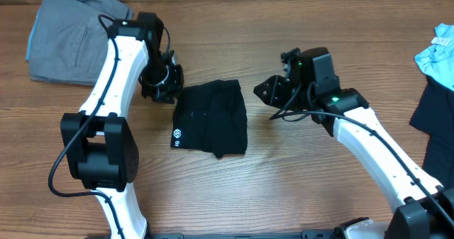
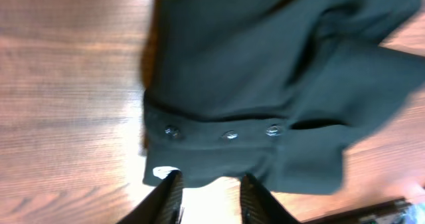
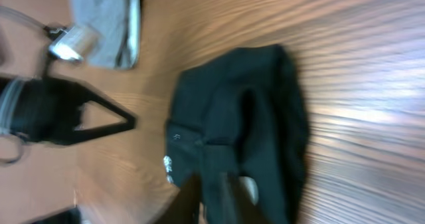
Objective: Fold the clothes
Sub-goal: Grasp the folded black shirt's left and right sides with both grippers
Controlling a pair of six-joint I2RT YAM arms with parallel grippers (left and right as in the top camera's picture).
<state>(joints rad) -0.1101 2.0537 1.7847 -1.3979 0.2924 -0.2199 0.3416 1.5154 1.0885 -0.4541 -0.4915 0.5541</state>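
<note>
The black shorts [image 1: 211, 117] lie folded into a compact rectangle at the table's middle, with a white logo at their front left corner. They also show in the left wrist view [image 2: 265, 71] and the right wrist view [image 3: 246, 117]. My left gripper [image 1: 162, 83] hovers just off their far left corner; its fingers [image 2: 209, 197] are apart with bare table between them. My right gripper [image 1: 269, 91] is just right of the shorts' far right corner, apart from them. Its fingers [image 3: 212, 197] are blurred, a narrow gap between them, nothing held.
Grey trousers [image 1: 67, 33] lie at the back left corner. A light blue garment [image 1: 438, 54] and a dark navy one [image 1: 434, 118] lie at the right edge. Bare wooden table [image 1: 298, 175] stretches in front of the shorts.
</note>
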